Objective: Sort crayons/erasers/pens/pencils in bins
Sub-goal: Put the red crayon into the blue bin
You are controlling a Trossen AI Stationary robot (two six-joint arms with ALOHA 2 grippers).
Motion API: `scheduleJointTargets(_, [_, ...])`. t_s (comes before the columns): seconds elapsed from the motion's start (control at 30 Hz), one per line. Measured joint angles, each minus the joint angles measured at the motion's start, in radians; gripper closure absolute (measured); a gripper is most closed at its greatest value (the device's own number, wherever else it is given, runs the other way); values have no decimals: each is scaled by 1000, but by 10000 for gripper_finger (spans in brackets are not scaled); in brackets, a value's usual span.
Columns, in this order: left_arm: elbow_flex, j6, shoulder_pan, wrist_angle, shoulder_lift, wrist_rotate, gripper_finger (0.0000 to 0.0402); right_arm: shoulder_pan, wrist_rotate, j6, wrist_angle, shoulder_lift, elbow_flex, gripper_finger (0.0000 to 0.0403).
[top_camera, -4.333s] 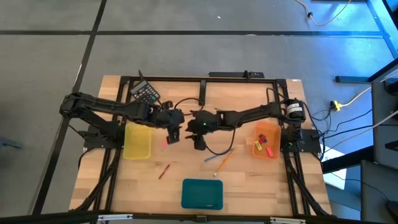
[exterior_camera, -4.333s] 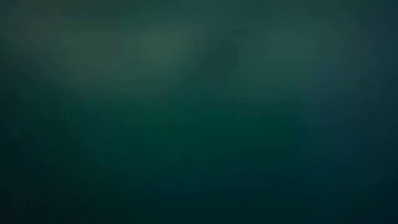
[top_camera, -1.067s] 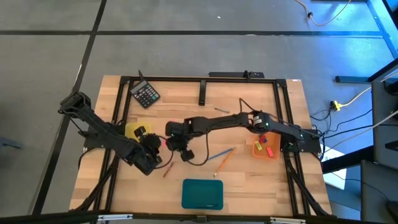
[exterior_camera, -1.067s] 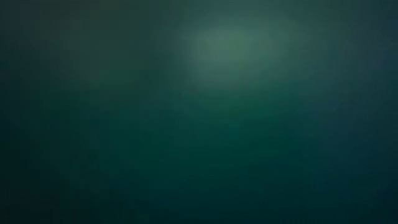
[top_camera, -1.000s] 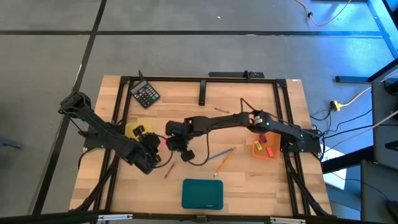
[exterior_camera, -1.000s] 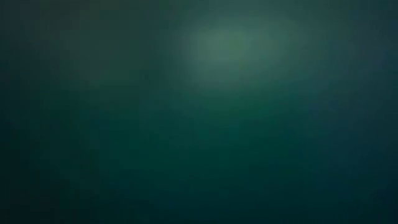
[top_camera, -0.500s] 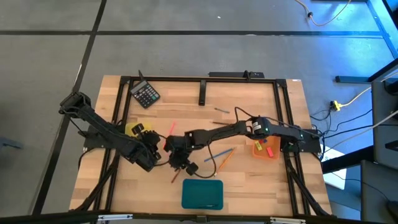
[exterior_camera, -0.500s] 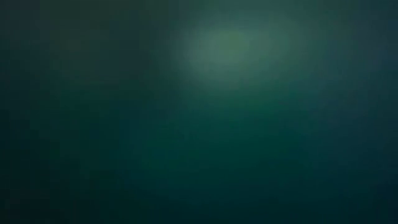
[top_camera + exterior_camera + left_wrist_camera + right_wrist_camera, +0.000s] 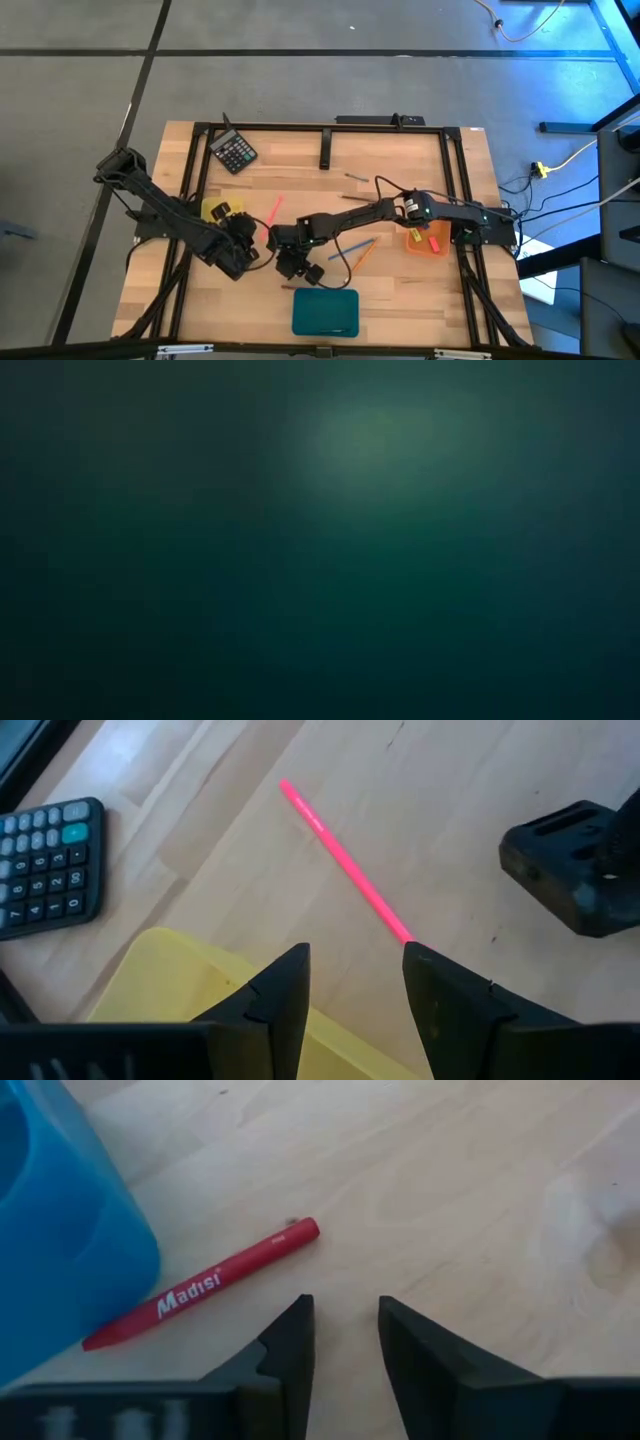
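1. Since the earlier high view, the right arm has swung in toward the table (image 9: 420, 300) front edge; its gripper, which sat mid-table, is now just beside the teal bin (image 9: 325, 311). Left arm has pulled back over the yellow bin (image 9: 213, 210).
2. Bins: teal one sits front-centre, looks empty. Orange bin (image 9: 427, 240) is on the right w/ a few erasers (image 9: 433, 242) inside. Yellow bin is mostly hidden under the left arm.
3. Calculator (image 9: 233, 152) sits at the back left, not part of the sort.
4. Right gripper (image 9: 345, 1342): fingers spread w/ a gap, nothing between them. It hovers over bare wood, next to the red crayon (image 9: 205, 1284).
5. Left gripper (image 9: 352, 982): fingers apart, empty, above the yellow bin's edge. The pink pen (image 9: 345, 862) lies on the wood just ahead of it.
6. Other long sticks, pens or pencils (image 9: 355, 249), lie mid-table, btwn teal and orange bins.
7. Red crayon lies flat, one end touching or nearly touching the teal bin wall.
8. Step in hand, prob: right gripper picks up that crayon. To do it well: shift sideways so the crayon's middle sits btwn the fingers, turn the wrist so the fingers cross it, come down w/o bumping the bin, then close.
9. Low view is dark, shows nothing.
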Motion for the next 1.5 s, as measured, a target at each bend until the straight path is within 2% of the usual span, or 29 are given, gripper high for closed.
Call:
scheduleJointTargets(0.3, [0, -3, -8, 0, 0, 0, 246, 0, 12, 88, 3, 0, 5, 290])
scheduleJointTargets(0.53, [0, -2, -7, 0, 0, -24, 246, 15, 83, 338, -7, -4, 135, 272])
scheduleJointTargets(0.73, [1, 9, -8, 0, 0, -38, 246, 68, 84, 387, -60, -6, 201, 259])
scheduleJointTargets(1.03, [1, 7, -15, -2, 0, -72, 246, 142, 314, 561, -67, 13, 201, 257])
scheduleJointTargets(1.2, [1, 6, -25, -2, 0, -88, 246, 146, 386, 633, -152, 13, 201, 257])
scheduleJointTargets(1.5, [1, 0, -28, 10, 1, -88, 246, 155, 364, 663, -371, 13, 202, 257])
